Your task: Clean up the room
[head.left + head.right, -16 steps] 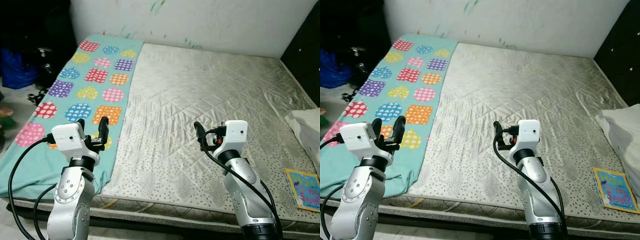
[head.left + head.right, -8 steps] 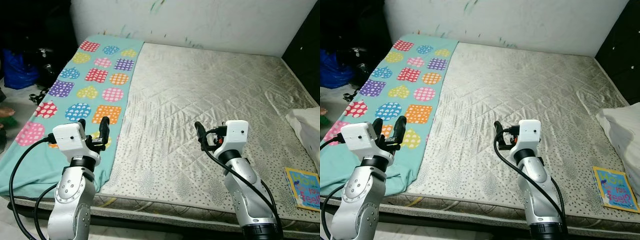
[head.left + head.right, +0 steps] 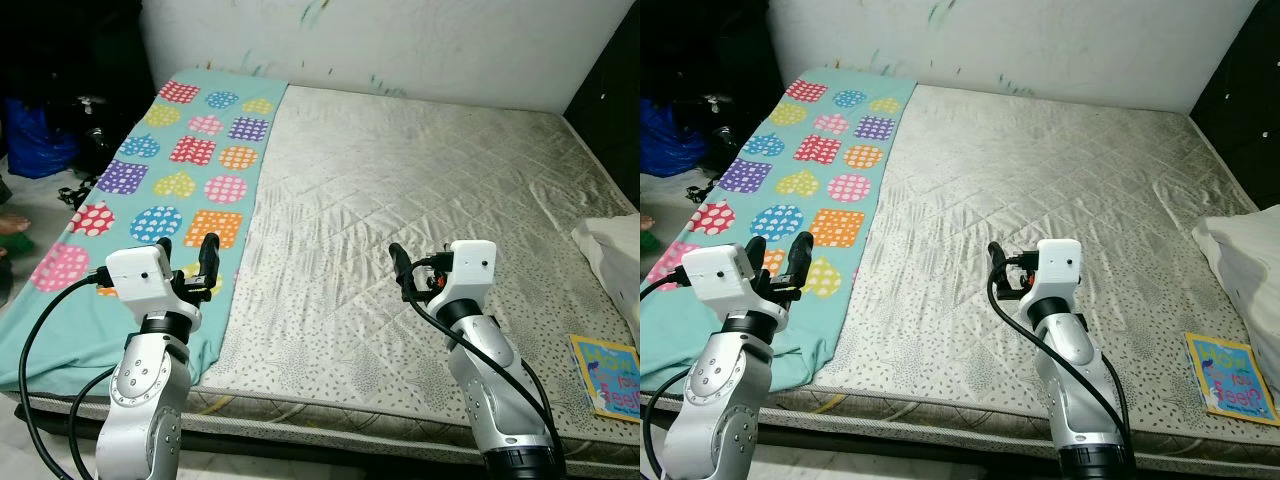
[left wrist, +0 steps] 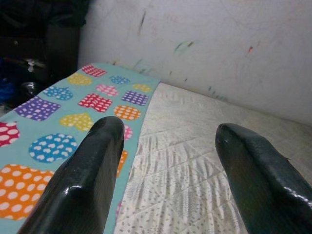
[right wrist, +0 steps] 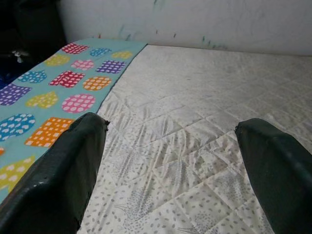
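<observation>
With my left gripper (image 3: 186, 257) and right gripper (image 5: 178, 161) spread empty above the mattress (image 3: 420, 200), I should turn toward the book (image 3: 606, 377) at its near corner.

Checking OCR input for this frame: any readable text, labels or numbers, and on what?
Book cover at the mattress's near right corner: large lettering in two or three lines, too blurred to read with confidence.
Blanket on the left side of the mattress: dotted hearts, squares and circles, no words.
Wall behind the bed: coloured scribbles, no legible letters.
Left gripper and right gripper: no readable markings.
</observation>
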You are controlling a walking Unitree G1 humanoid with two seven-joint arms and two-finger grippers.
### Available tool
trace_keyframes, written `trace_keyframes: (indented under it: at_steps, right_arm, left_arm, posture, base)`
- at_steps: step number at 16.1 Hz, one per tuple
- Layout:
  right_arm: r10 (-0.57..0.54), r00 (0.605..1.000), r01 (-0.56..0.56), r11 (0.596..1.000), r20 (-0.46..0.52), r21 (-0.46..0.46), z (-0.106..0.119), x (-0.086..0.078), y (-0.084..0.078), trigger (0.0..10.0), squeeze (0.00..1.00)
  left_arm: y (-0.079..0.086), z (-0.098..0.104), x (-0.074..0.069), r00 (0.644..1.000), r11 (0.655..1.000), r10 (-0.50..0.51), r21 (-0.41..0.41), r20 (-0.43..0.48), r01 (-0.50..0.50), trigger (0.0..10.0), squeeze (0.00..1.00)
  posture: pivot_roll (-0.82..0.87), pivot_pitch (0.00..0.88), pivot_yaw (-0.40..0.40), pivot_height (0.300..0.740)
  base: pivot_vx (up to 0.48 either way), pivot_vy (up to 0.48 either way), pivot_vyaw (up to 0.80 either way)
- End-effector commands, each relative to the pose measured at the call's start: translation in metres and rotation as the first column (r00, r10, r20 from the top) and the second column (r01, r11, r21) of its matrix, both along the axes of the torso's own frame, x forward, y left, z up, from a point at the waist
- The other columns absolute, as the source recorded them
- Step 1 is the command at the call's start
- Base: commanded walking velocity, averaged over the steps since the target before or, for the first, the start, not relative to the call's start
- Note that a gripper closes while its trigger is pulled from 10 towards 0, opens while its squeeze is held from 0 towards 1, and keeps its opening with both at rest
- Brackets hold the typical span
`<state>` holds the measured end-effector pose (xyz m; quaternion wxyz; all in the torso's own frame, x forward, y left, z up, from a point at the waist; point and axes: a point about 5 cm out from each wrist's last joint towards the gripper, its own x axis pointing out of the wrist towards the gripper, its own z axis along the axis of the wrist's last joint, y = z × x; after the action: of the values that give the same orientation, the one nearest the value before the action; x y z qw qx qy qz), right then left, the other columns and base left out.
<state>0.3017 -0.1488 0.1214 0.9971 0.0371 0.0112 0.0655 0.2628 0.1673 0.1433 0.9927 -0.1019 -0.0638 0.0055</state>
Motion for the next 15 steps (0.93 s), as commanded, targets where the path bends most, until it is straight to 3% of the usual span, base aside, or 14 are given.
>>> trace_keyframes:
  at_steps: [1, 3, 11, 15]
  right_arm:
    - [-0.008, 1.000, 0.008, 1.000, 0.011, -0.008, 0.0021, 0.0010, -0.0031, 10.0, 0.00]
    - [-0.008, 1.000, 0.008, 1.000, 0.009, -0.007, 0.0022, 0.0015, -0.0032, 10.0, 0.00]
    - [-0.004, 1.000, 0.004, 1.000, 0.006, -0.004, 0.0019, 0.0020, -0.0033, 10.0, 0.00]
    - [0.007, 1.000, -0.007, 1.000, 0.002, -0.005, 0.0014, 0.0028, -0.0024, 10.0, 0.00]
  left_arm:
    - [-0.0020, -0.0010, 0.0007, 1.000, 1.000, 0.000, -0.003, -0.007, 0.000, 10.0, 0.00]
    - [-0.0023, -0.0014, 0.0013, 1.000, 1.000, -0.005, -0.012, -0.010, 0.004, 10.0, 0.00]
    - [-0.0037, -0.0020, 0.0017, 1.000, 1.000, -0.017, -0.019, -0.016, 0.017, 10.0, 0.00]
    - [-0.0038, -0.0020, 0.0023, 1.000, 1.000, -0.014, -0.018, -0.016, 0.013, 10.0, 0.00]
  posture:
    - [-0.02, 0.060, -0.069, 0.740]
    - [-0.02, 0.059, -0.070, 0.740]
    - [-0.02, 0.062, -0.070, 0.740]
    - [-0.03, 0.063, -0.072, 0.740]
  base:
    - [0.000, 0.000, 0.00]
    - [0.000, 0.000, 0.00]
    - [0.000, 0.403, -0.72]
    - [0.000, 0.478, 0.00]
